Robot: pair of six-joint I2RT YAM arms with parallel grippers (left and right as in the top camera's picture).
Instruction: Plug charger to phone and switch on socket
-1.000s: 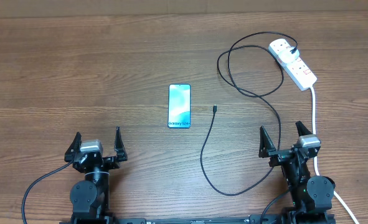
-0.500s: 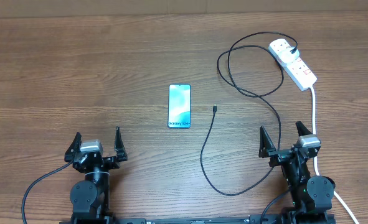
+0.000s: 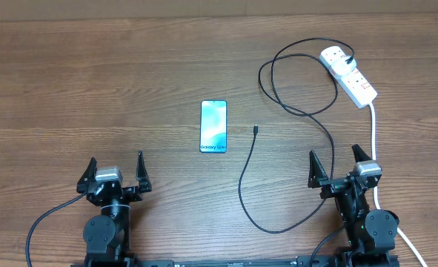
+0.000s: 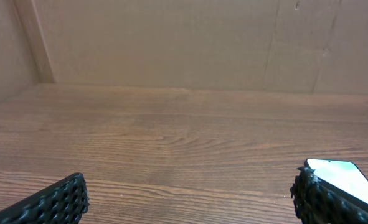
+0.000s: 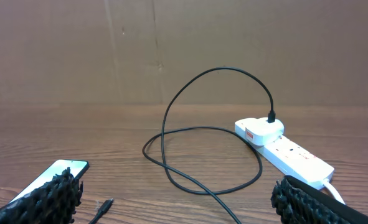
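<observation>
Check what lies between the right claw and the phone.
Only the charger cable, near its tip, crosses the bare table there; overhead view shows it.

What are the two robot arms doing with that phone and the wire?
Nothing is being held right now. The left gripper and the right gripper are both open and empty at the near edge of the table. The phone lies flat in the middle. The charger has its small tip lying beside the phone, not touching it. Its other end goes into the socket at the far right.
</observation>
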